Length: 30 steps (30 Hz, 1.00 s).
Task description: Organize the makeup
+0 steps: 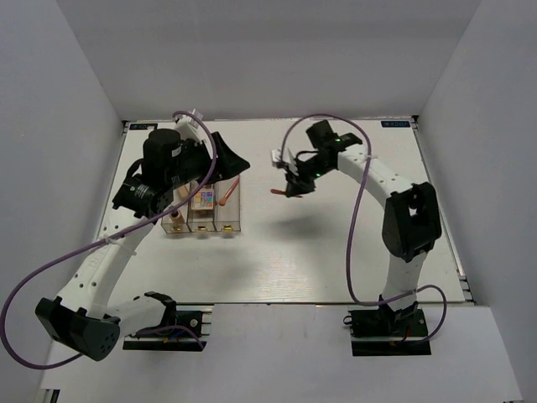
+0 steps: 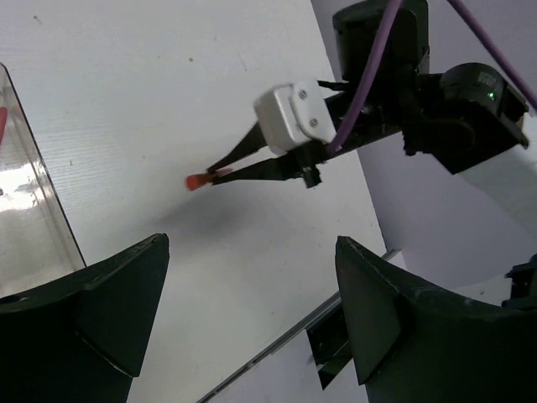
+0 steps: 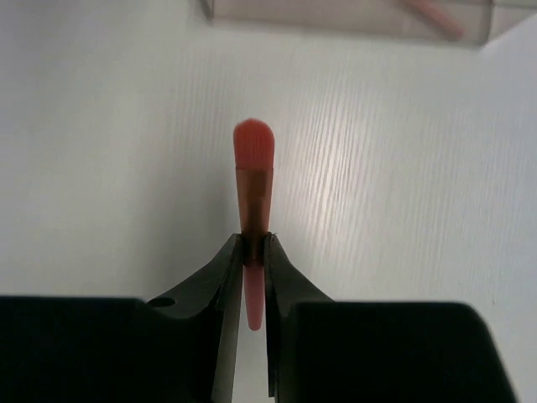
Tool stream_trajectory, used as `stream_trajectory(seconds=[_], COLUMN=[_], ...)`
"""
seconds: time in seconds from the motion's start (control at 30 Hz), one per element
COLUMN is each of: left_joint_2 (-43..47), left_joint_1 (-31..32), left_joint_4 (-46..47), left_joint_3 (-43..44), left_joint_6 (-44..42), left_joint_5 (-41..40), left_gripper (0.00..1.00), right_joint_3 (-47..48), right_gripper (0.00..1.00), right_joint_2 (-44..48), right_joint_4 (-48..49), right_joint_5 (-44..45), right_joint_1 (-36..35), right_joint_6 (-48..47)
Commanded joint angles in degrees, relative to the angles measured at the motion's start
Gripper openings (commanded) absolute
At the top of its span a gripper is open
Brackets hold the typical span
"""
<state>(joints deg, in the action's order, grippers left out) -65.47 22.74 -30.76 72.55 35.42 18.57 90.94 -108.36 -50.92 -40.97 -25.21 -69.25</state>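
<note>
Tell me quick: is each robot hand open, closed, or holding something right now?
The left hand is open, holding nothing.
The right hand is closed on a slim coral-orange applicator.

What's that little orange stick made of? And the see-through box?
The orange stick looks like smooth plastic, with a coral tip of soft bristles and a darker brownish band below it. The see-through box looks like hard clear plastic: its glossy walls catch bright reflections.

Probably a robotics lab: white table (image 1: 336,252), plain white enclosure walls (image 1: 59,101), cabled arms (image 1: 373,172) bolted on.
</note>
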Motion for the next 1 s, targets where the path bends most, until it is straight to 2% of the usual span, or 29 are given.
stream_trajectory(seconds=[0.0,0.17,0.23,0.33,0.4,0.57,0.73,0.83,0.87,0.97], left_joint_2=[1.2,2.6,2.9,3.8,4.2,5.7,6.2,5.9,6.0,6.0], left_joint_1=[0.3,0.3,0.3,0.3,0.3,0.3,0.3,0.3,0.3,0.3], left_joint_4=[1.5,1.2,0.8,-0.1,-1.4,-2.6,-1.8,-2.5,-2.6,-2.4], left_joint_3=[3.8,5.5,5.7,5.7,5.9,4.4,2.2,2.7,2.8,2.4], left_joint_6=[0.2,0.5,0.7,0.8,0.6,0.7,1.1,0.7,0.6,0.5], left_joint_5=[1.3,0.3,0.2,-0.3,-0.7,-1.7,-1.7,-1.9,-2.0,-2.0], left_gripper=[0.9,0.9,0.9,0.9,0.9,0.9,0.91,0.91,0.91,0.91], right_joint_3=[7.3,18.3,18.1,15.4,15.4,16.3,15.8,13.9,13.0,12.0], right_gripper=[0.0,0.0,0.0,0.0,0.0,0.0,0.01,0.15,0.22,0.3], right_joint_2=[-2.3,-12.4,-13.7,-15.4,-17.6,-19.8,-22.3,-22.4,-22.2,-22.1], right_joint_4=[21.1,32.7,39.6,48.1,49.5,54.6,55.8,55.7,55.8,55.8], right_joint_5=[-4.8,0.7,2.1,4.5,6.9,12.1,16.3,16.5,16.6,17.4], right_joint_1=[-4.9,-9.3,-11.4,-12.6,-13.0,-15.1,-15.9,-16.1,-16.2,-16.2], right_joint_6=[39.3,67.3,76.2,84.8,91.6,98.7,100.4,99.4,98.7,97.3])
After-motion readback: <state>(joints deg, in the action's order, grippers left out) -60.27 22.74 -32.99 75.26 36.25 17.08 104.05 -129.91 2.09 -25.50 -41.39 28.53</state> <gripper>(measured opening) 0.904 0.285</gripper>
